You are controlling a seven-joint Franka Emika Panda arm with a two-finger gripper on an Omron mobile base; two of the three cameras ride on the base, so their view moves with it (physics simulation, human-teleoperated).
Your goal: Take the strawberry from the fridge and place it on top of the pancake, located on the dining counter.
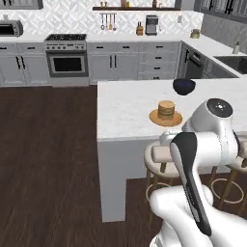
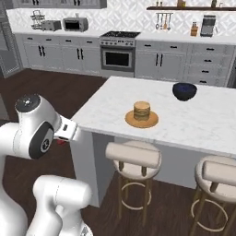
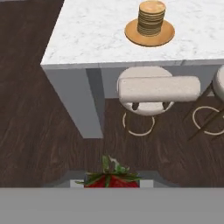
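Note:
The strawberry, red with green leaves, sits right at my gripper, which is shut on it; a red speck of the strawberry shows under my hand in the right base view. I hold it high over the dark floor, in front of the near left corner of the dining counter. The pancake is a tan stack on an orange-brown plate near the counter's front edge, up and to the right of my hand. The fridge shows as a dark grey edge at far left.
A dark blue bowl sits behind the pancake. Padded stools stand under the counter's front edge, the nearest one right below the plate. Grey cabinets and an oven line the far wall.

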